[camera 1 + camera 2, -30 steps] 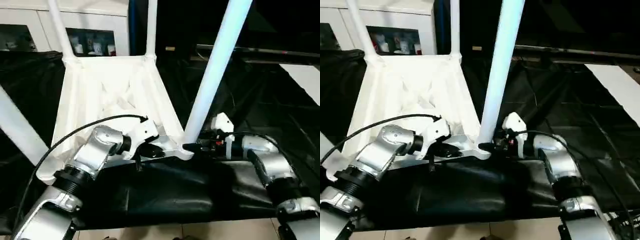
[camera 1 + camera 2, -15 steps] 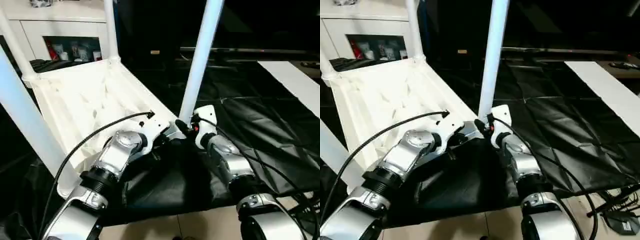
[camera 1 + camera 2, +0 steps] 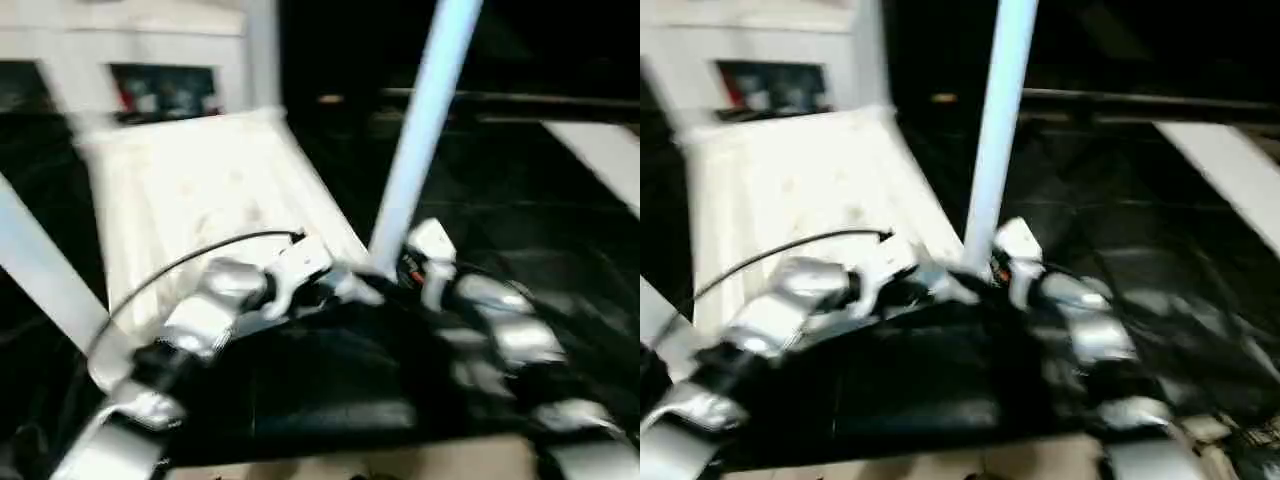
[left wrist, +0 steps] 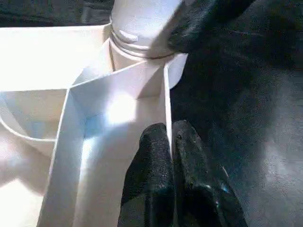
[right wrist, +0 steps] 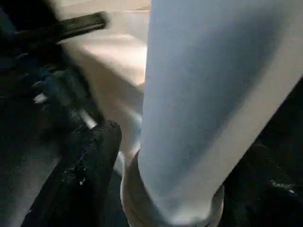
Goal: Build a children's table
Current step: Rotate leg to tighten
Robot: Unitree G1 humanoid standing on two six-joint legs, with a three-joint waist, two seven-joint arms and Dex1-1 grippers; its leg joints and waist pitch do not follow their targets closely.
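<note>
Left gripper (image 4: 170, 156): fingers pressed together on the thin outer wall of the table top (image 3: 190, 190), pinching that white rim between the two black pads, close to the corner socket (image 4: 142, 52). Right gripper (image 5: 156, 179): fingers apart, one black finger (image 5: 90, 161) on either side of the base of the near leg (image 3: 420, 130) where it enters the socket; whether the pads touch the tube cannot be told. The children's table lies upside down on black sheeting (image 3: 330, 390), ribbed underside up, legs rising from its corners. The near leg stands between the two grippers at the near right corner. A white cabinet (image 3: 150, 60) with glass doors stands behind
</note>
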